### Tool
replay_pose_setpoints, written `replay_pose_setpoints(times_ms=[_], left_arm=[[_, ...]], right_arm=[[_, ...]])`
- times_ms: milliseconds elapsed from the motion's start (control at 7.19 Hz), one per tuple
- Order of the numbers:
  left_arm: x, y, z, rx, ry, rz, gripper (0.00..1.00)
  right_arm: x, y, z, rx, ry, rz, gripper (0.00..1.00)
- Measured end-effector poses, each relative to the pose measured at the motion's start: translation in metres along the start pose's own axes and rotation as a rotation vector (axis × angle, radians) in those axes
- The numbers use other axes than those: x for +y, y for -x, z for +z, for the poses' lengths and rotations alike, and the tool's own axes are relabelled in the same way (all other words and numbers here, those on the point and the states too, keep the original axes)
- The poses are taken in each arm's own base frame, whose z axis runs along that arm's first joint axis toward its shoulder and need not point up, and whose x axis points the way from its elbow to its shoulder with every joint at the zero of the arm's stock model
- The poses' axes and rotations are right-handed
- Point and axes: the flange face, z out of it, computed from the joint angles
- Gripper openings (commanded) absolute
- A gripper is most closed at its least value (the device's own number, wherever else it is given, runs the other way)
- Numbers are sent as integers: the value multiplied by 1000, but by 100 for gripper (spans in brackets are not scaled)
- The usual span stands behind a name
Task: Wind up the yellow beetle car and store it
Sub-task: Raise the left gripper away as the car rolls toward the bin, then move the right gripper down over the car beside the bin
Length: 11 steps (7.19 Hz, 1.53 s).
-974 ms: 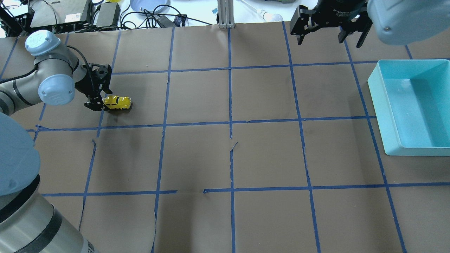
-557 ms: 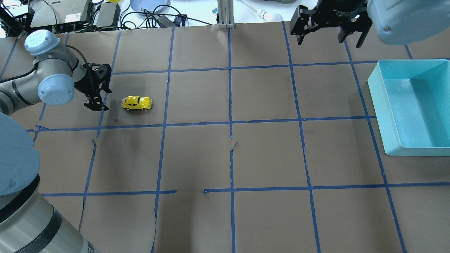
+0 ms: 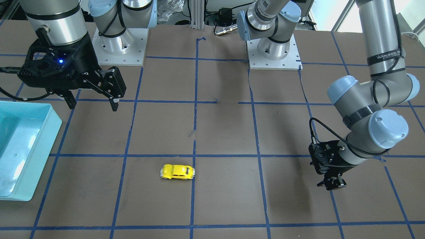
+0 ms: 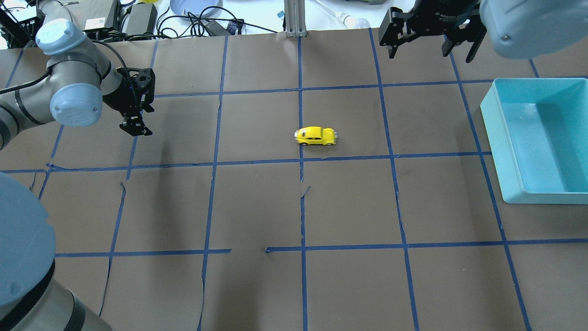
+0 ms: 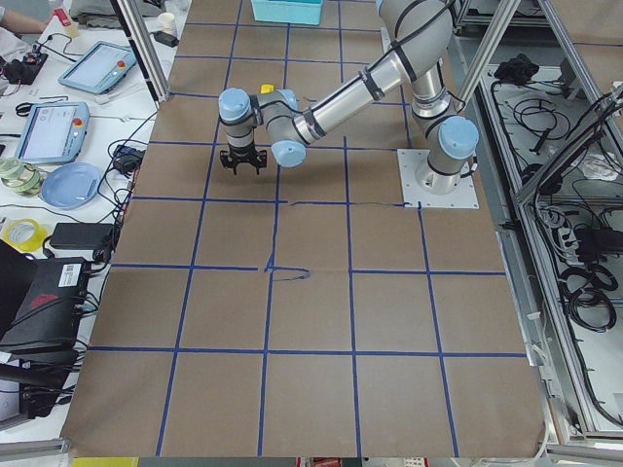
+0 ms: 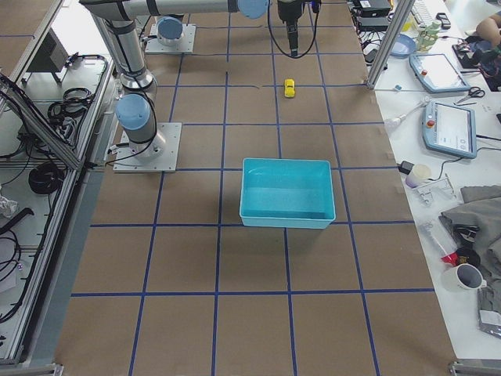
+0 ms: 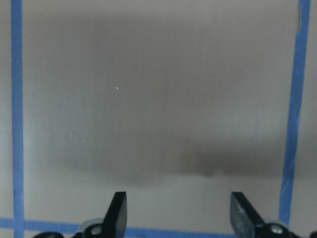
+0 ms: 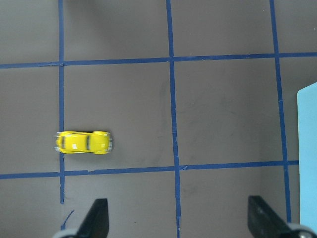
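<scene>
Entry: the yellow beetle car [image 4: 316,136] sits on its wheels near mid-table on the brown paper cover [image 4: 257,207], its long axis running across the table. One end overlaps the central blue tape line [image 4: 301,115], and the body lies just on the far side of a crosswise tape line. Nothing touches it. The left gripper [image 4: 136,131] is well apart from the car, off to the robot's left in roughly the same grid row and pointing down at the paper. In the left wrist view we see its fingers [image 7: 119,210] spread apart, with only bare paper and shadow between them, so it grips nothing. The right gripper [image 3: 93,107] hangs above the table on the robot's right, its fingers spread wide and also empty. In the right wrist view the car shows toward the left, ahead of one fingertip and not between the two; its outline is slightly smeared there. The teal bin [image 4: 542,197] stands on the robot's right side of the table, well apart from the car. We note that the car lies between the left gripper and the bin.
</scene>
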Motion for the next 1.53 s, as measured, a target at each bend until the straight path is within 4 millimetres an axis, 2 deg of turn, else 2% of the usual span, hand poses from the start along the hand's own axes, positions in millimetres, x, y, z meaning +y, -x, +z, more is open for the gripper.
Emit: replay_pose_setpoints(times_ms=[278, 557, 835, 1113, 1253, 1392, 1531], left_arm=[[-72, -27, -55, -1, 3, -135, 77], [-122, -64, -106, -3, 7, -262, 82], [-138, -95, -141, 11, 18, -403, 83], [-139, -120, -173, 14, 22, -562, 85], [-139, -130, -188, -1, 19, -687, 85], [-139, -141, -202, -16, 13, -818, 92], [-138, -149, -214, -34, 10, -951, 93]], right_arm=[[0, 0, 0, 0, 0, 0, 100], [0, 0, 0, 0, 0, 0, 100], [0, 0, 0, 0, 0, 0, 100], [0, 0, 0, 0, 0, 0, 100], [0, 0, 0, 0, 0, 0, 100], [0, 0, 0, 1, 0, -2, 100], [-1, -1, 2, 3, 3, -19, 100]])
